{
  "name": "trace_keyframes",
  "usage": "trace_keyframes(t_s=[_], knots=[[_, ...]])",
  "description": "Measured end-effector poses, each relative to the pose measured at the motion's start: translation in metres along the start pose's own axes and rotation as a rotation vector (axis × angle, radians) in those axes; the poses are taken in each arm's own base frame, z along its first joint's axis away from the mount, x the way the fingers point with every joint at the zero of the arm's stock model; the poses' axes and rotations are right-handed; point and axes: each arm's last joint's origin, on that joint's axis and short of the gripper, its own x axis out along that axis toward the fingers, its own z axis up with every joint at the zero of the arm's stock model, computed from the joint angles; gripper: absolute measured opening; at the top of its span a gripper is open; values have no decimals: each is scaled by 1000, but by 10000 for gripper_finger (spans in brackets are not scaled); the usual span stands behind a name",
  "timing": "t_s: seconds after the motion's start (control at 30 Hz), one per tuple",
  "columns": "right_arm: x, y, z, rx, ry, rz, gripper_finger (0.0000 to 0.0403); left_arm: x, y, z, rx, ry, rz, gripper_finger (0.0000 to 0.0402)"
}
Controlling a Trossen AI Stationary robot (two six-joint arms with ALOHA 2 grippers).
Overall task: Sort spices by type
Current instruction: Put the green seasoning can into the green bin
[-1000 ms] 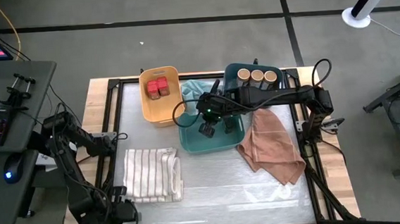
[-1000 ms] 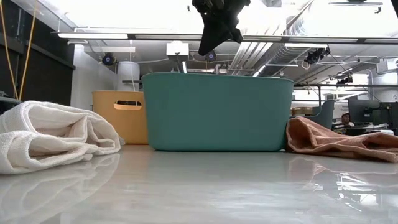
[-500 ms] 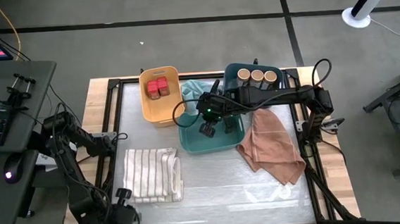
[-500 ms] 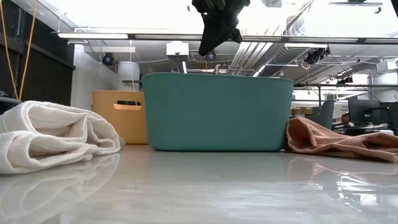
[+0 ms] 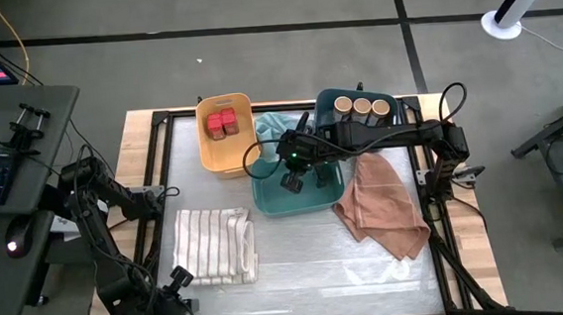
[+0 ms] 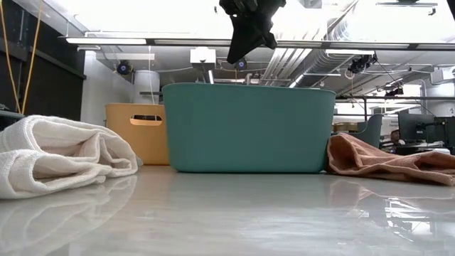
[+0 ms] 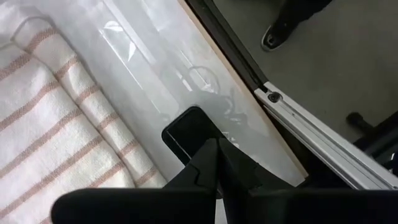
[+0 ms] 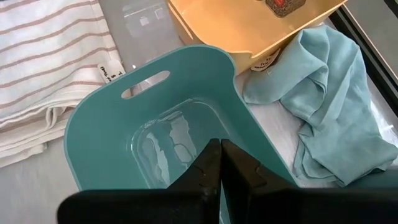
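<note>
Above the teal bin [image 5: 265, 200], the right gripper [image 5: 301, 183] hung with fingers pressed together, holding nothing. The left gripper [image 5: 178, 282] sat at the table's near-left corner, beside the striped cloth [image 5: 213, 245], fingers also pressed together & empty; a flat black tin [image 7: 189, 129] lay just in front of its tips in the left wrist view. Count: 2 red-topped jars [image 5: 222, 123] in the yellow bin [image 5: 212, 153]; 3 tan-lidded jars [image 5: 361, 105] in the dark teal bin [image 5: 327, 100]. Cloths: 3, i.e. striped, brown [image 5: 384, 206], light blue [image 5: 272, 125].
</note>
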Motion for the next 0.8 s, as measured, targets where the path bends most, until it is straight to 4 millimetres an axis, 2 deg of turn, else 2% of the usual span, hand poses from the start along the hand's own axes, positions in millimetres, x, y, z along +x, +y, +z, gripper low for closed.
trace_keyframes(t_s=[0.4, 0.8], knots=[[0, 0, 0, 0, 0, 0, 0, 13, 10, -3, -29, 15, -6, 0], [0, 0, 0, -1, 3, -1, 0, 16, 15, -1, -52, 13, -22, 0]])
